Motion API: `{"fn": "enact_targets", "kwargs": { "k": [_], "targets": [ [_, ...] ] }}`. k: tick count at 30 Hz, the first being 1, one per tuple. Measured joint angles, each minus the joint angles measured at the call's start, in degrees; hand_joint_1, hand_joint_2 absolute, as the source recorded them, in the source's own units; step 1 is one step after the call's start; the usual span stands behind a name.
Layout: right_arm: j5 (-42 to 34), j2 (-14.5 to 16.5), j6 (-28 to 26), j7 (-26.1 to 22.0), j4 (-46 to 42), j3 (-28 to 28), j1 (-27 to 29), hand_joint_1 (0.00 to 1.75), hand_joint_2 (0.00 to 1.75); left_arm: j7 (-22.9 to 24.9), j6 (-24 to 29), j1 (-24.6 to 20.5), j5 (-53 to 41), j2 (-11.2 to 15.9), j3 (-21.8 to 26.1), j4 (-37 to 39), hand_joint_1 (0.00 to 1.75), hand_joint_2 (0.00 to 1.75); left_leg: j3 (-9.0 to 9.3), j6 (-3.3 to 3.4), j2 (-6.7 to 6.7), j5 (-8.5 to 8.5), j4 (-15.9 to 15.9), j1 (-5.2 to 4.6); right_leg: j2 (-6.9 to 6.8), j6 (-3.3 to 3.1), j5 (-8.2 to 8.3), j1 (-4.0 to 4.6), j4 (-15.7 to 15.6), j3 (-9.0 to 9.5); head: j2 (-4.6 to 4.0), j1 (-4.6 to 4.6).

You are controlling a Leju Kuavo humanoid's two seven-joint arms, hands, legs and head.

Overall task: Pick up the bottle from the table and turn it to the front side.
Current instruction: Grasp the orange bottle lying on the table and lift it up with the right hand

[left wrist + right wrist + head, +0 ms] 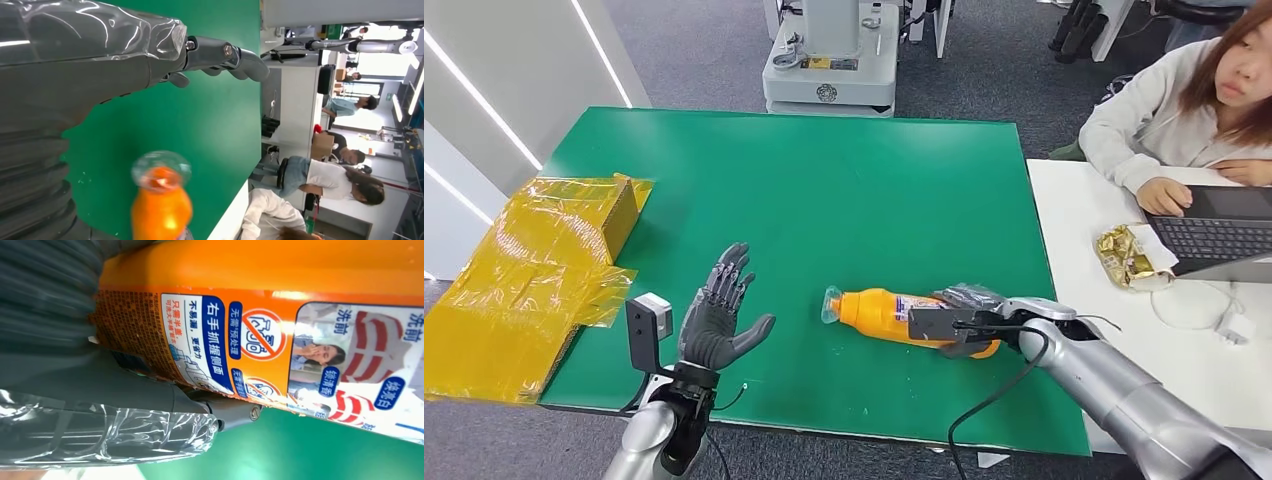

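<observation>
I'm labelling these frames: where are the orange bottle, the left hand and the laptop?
orange bottle (876, 310): head view, orange body near the neck.
left hand (716, 326): head view, palm.
laptop (1224, 232): head view, keyboard.

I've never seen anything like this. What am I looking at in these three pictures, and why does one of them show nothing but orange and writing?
This is a humanoid robot with two silver arms and many-fingered hands. The wide picture comes from a camera high on its body, looking down on a green table. The other two come from cameras at its wrists, so they look turned.

An orange bottle lies on its side on the table. The right hand is wrapped around it, so that wrist's camera sits very close and sees the bottle's label. The left hand is open above the table, holding nothing.

Yellow wrapped packaging sits at the table's left. A person works at a laptop on a white desk beside it.
</observation>
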Motion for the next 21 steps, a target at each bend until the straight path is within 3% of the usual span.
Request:
{"fn": "enact_targets", "kwargs": {
  "k": [4,11,17,21],
  "targets": [
    [-5.8,-0.5,-5.5,-6.8,-6.6,-8.6,10.3,1.75,1.75,-1.3,0.9,0.8,-0.9,0.3,0.0,0.0,0.00,1.75,-0.05,0.03,-0.13,-0.03,0.0,0.00,-0.14,0.06,-0.07,0.02,0.0,0.00,0.00,-0.01],
    [-6.1,-1.5,-7.6,-11.1,-18.1,-22.2,24.7,1.75,1.75,-1.9,0.3,1.5,-0.5,0.8,0.2,0.3,0.00,1.75,-0.19,0.05,-0.30,-0.08,0.0,-0.02,-0.30,0.14,-0.18,0.01,0.0,-0.03,0.00,0.00],
    [-4.6,-0.1,-10.8,-14.9,-26.6,-32.0,34.0,1.75,1.75,-2.6,-0.8,0.8,-1.5,0.8,0.2,1.4,0.00,1.75,-0.19,0.08,-0.29,-0.10,0.0,-0.04,-0.30,0.14,-0.17,-0.02,0.0,-0.05,0.00,0.00],
    [-3.4,1.7,-11.6,-16.1,-30.3,-36.1,37.2,1.75,1.75,-2.9,-1.2,-1.3,-1.9,0.7,0.0,2.4,0.00,1.75,-0.16,0.08,-0.21,-0.10,0.0,-0.04,-0.23,0.13,-0.17,-0.02,0.0,-0.05,0.00,-0.01]
  ]
}}
